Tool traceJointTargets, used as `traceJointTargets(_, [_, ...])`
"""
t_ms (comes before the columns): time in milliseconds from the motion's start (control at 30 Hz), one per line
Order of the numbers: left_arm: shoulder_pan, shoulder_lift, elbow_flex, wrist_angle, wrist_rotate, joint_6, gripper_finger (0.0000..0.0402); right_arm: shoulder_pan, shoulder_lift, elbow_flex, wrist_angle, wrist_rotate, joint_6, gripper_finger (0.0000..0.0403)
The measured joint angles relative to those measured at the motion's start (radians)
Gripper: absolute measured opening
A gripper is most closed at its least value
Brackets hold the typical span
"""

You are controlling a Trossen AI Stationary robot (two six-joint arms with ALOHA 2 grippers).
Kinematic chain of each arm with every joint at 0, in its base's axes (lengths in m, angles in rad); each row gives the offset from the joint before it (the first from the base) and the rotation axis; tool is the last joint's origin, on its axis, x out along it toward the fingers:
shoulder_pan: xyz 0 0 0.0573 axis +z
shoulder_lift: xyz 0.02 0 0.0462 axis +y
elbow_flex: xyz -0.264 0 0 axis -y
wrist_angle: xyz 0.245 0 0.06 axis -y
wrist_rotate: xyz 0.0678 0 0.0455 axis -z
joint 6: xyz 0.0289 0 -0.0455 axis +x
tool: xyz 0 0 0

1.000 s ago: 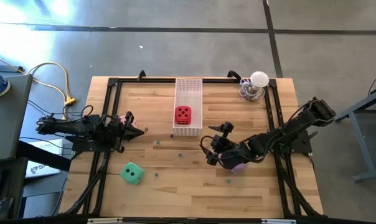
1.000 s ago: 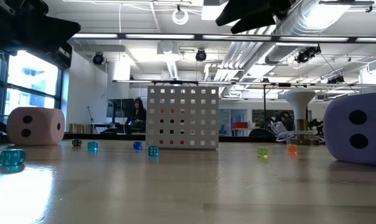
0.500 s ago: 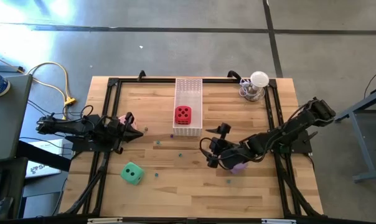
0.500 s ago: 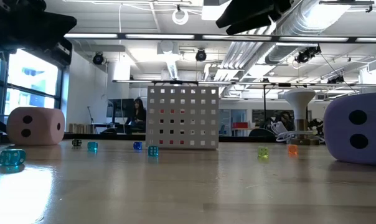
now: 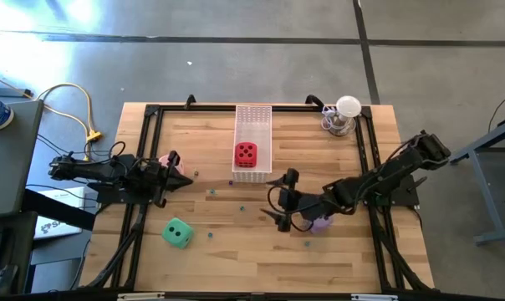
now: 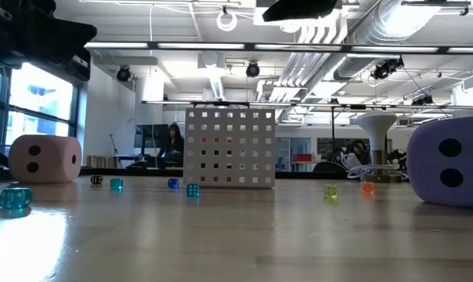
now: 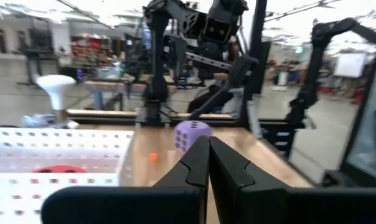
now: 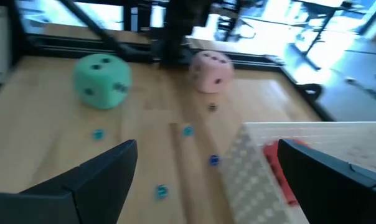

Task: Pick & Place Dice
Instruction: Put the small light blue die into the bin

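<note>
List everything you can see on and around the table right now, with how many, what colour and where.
Red die: one, inside the tray.
Purple die: one, right half, under the right arm.
Pink die: one, left edge, by the left arm.
Green die: one, front left.
Tray: one, white, perforated, back centre.
Small dice: several, blue, orange and yellow, scattered mid-table.
Lamp: one, white, back right corner.
Cable: one, yellow, floor at left.
Left claw: shut, at left edge.
Right claw: open, centre-right.

The right arm hides most of the purple die; the pink die peeks beside the left arm.
</note>
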Motion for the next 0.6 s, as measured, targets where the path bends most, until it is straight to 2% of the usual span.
traceJointTargets(200, [-0.001,0.000,0.000,-0.002,0.039,0.002,0.0002,0.031,0.000,0.000,0.000,-0.085,0.008,0.0375])
traceJointTargets(367, [-0.019,0.000,0.008,0.000,0.046,0.146,0.0002,0.064,0.000,0.000,-0.011,-0.086,0.040,0.0372])
traceJointTargets(533, [-0.080,0.018,0.033,0.006,-0.047,0.185,0.0002,0.099,0.000,0.000,-0.013,-0.085,0.048,0.0372])
traceJointTargets(600, [-0.116,0.057,0.039,0.048,-0.026,0.190,0.0002,0.109,0.000,0.000,-0.012,-0.085,0.048,0.0372])
